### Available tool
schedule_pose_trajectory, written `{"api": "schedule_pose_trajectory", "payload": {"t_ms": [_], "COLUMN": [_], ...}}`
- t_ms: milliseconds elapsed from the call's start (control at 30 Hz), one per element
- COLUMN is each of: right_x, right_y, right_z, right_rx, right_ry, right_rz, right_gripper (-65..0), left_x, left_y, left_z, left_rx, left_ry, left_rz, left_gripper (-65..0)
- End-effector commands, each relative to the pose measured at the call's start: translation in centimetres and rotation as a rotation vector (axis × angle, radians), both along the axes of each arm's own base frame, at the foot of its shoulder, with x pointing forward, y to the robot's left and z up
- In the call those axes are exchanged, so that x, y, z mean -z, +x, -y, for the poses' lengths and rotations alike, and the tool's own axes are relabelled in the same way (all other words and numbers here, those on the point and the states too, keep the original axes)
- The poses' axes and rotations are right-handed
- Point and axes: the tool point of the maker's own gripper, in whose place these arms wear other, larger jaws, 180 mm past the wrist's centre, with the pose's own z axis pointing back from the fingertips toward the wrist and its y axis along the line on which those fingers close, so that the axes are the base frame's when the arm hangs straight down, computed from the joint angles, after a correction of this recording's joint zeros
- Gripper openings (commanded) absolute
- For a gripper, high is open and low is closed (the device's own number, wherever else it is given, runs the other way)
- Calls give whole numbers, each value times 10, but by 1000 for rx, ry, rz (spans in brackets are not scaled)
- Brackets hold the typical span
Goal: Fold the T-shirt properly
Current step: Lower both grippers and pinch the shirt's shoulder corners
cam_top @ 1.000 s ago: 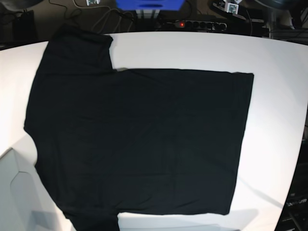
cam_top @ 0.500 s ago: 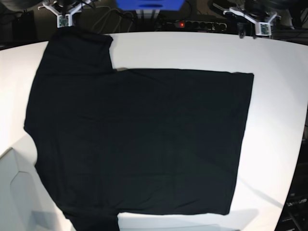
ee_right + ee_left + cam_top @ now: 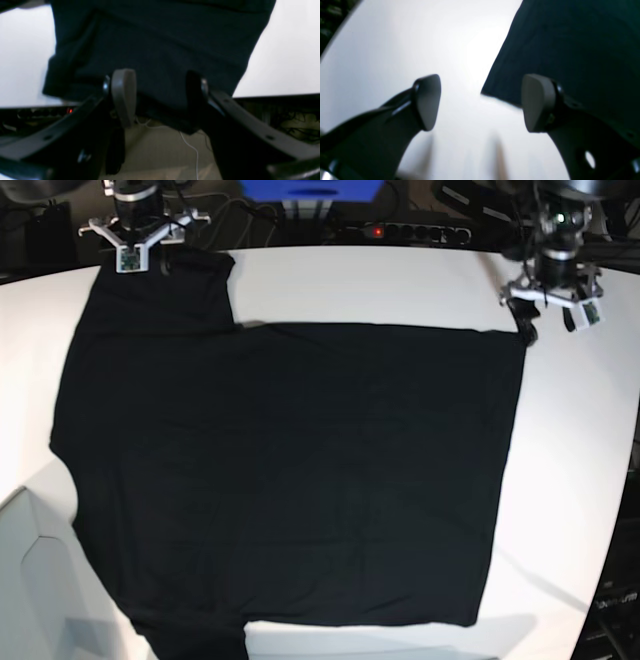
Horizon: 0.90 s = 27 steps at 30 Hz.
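Observation:
The black T-shirt (image 3: pixel 290 470) lies spread flat on the white table (image 3: pixel 400 285), and no print shows on it. My right gripper (image 3: pixel 140 265) is open at the far-left sleeve. In the right wrist view that sleeve (image 3: pixel 160 50) hangs over the table's back edge, and its hem lies between the open fingers of the right gripper (image 3: pixel 160 97). My left gripper (image 3: pixel 535 320) is open at the shirt's far-right hem corner. In the left wrist view that corner of the T-shirt (image 3: pixel 545 50) lies between the pads of the left gripper (image 3: pixel 482 102), which is still well above the table.
A power strip (image 3: pixel 405 230) with a red light, cables and a blue box (image 3: pixel 310 190) sit behind the table's back edge. A pale box-like object (image 3: pixel 30 580) stands at the front left. The table's curved right edge (image 3: pixel 620 510) is near.
Both arms have come into the base view from the back. The right gripper now stands at the far sleeve, the left gripper at the far hem corner. The shirt has not moved.

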Motion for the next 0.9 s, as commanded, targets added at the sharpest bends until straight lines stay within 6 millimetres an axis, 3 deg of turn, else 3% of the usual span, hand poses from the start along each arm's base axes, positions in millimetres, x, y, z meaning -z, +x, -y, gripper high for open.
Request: {"api": "schedule_pose_trajectory", "payload": {"t_ms": [0,133,267,433,600,700,867], "right_x": [-7,-7,-7,-7,-9,-10,-14], "right_y": [2,4,6,7,12,15,22], "right_z": [1,1,2,2,2,2,17], "right_rx": [-10,-11,-10,-10,-11,-11,12], "right_ry": [-8,-9,-11,-11,-11,-11,-48], "right_rz": [24,30,31,34,49,58,79], "right_gripper": [-324,-324,-324,-324,-324,-326,-326], "left_x": [-1,17,35,61,75,80,80], "left_y": [7,24,26,25,22,19,21], "left_z": [-6,-8,-10,8,22,25,36], "left_rx": [-10,-54,-78,-40,-15,-10,65], "left_ry": [5,-53,-89,-129,-154,-160,-181], "left_rz": [9,-9,-54,-113,-150,-164,-157], "left_gripper": [-164,-164,-164,-167,-187,-304,-612]}}
